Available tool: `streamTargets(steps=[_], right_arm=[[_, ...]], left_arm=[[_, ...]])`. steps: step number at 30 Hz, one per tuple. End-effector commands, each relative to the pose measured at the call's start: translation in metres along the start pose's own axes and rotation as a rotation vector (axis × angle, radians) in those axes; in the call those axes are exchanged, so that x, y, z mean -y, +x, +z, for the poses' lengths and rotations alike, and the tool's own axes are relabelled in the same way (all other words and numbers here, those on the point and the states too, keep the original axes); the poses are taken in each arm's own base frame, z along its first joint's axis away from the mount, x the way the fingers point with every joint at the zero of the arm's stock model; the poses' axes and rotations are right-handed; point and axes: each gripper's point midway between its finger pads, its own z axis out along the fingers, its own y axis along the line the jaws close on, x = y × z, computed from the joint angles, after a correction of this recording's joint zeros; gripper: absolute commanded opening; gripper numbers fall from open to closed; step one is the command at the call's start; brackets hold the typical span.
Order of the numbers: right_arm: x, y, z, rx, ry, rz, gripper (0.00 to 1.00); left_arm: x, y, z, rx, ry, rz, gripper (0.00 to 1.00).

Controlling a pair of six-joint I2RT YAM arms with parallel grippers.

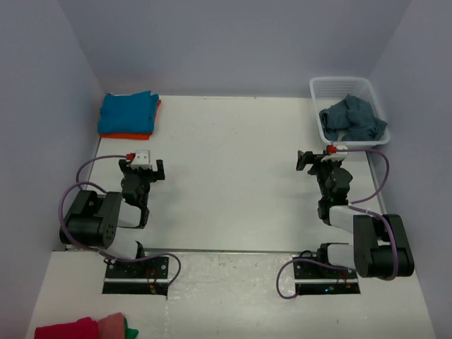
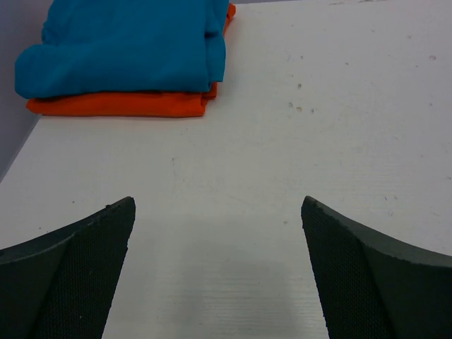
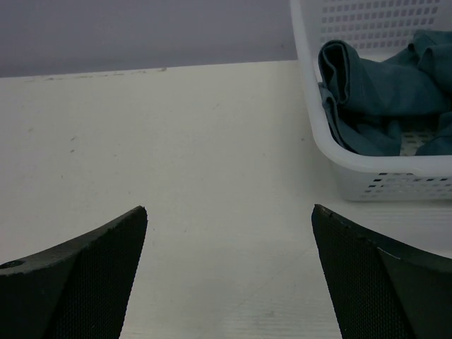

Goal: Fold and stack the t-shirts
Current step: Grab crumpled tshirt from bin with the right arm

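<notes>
The turquoise shirt lies folded on top of the orange shirt at the far left corner of the table. The stack's long side runs left to right. A strip of orange shows along the near edge, and a sliver shows at the right edge.

The slate-blue shirt sits bunched up in the white basket at the far right corner. It fills the near part of the basket, and its crumpled folds give no clear direction.

The left gripper points toward the far side, near the stack but apart from it. Its jaws are spread wide with nothing between them. The right gripper hangs just left of the basket's near corner, also spread wide and empty.

A heap of red, pink and green cloth lies at the near left edge.
</notes>
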Motion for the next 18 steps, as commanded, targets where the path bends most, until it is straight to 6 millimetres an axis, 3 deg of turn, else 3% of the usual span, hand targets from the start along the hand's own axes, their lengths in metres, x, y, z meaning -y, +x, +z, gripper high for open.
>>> streamTargets(steps=[1,10,12,13,14,16,17,18], right_arm=[[-0.003,-0.012,0.003,0.042,-0.019,-0.024,0.99],[-0.003,-0.012,0.003,0.045,-0.019,-0.028,0.99],[0.0,-0.018,0.004,0.046,0.023,-0.034,0.99],[0.001,-0.028,0.006,0.062,0.052,-0.035,0.99],[0.001,-0.019,0.005,-0.004,0.078,-0.034,0.99],[0.0,-0.058,0.01,0.034,0.127,-0.021,0.99],[0.002,-0.051,0.007,-0.038,0.156,0.014,0.99],[0.001,-0.068,0.004,-0.035,0.16,0.023,0.99]], left_arm=[[-0.003,-0.02,0.005,0.07,-0.008,-0.018,1.0],[-0.01,-0.029,0.009,0.069,-0.054,-0.038,1.0],[-0.011,-0.033,0.02,0.025,-0.068,-0.029,1.0],[-0.022,-0.025,0.021,-0.048,-0.14,-0.02,1.0],[-0.029,-0.044,0.028,-0.025,-0.202,-0.043,1.0],[-0.037,-0.071,0.032,-0.005,-0.294,-0.145,1.0],[-0.038,-0.083,0.033,0.005,-0.302,-0.167,1.0],[-0.038,-0.105,0.032,0.045,-0.302,-0.207,1.0]])
